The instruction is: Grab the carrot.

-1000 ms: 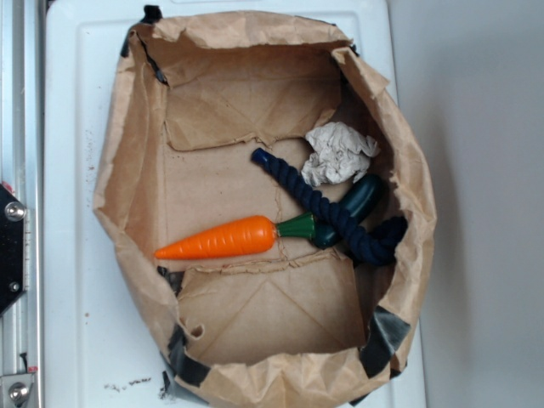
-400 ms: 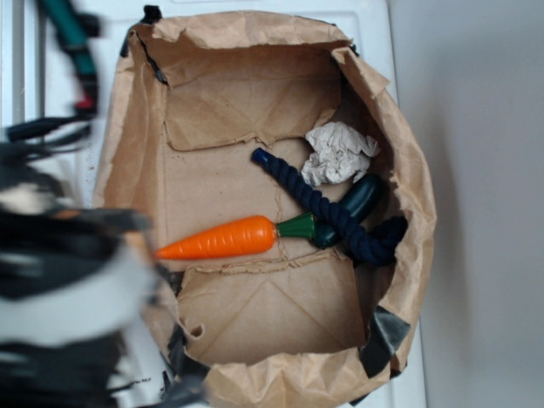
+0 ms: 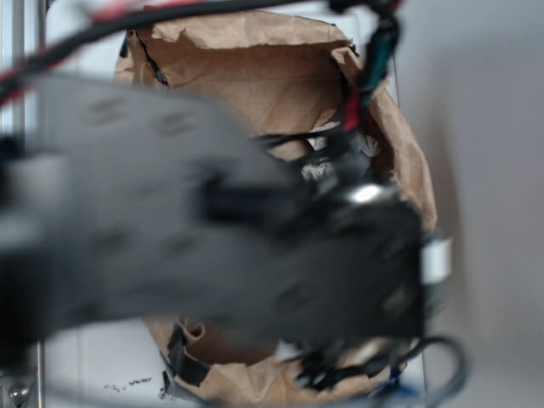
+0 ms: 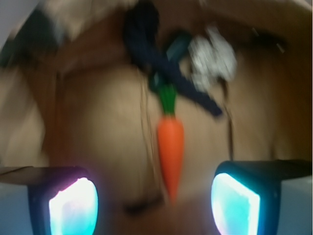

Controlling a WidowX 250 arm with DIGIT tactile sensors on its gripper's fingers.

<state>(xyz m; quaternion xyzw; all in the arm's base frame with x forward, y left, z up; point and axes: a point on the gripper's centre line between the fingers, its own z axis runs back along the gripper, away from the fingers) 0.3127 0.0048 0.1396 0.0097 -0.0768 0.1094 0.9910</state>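
Observation:
In the wrist view the orange carrot (image 4: 170,149) lies on the brown paper floor of the bag, its green top pointing away and its tip toward me. My gripper (image 4: 154,205) is open above it, its two glowing pads (image 4: 73,208) wide apart, the carrot's tip between them further down. In the exterior view the blurred arm (image 3: 212,246) covers the middle of the bag (image 3: 255,59) and hides the carrot.
A navy blue rope (image 4: 161,63), a dark green oblong toy (image 4: 178,44) and a crumpled white paper ball (image 4: 212,58) lie just beyond the carrot's top. The paper bag's walls rise all round.
The arm has swung in from the left and now covers the bag's middle. The carrot, rope and paper ball have not shifted in the earlier frames.

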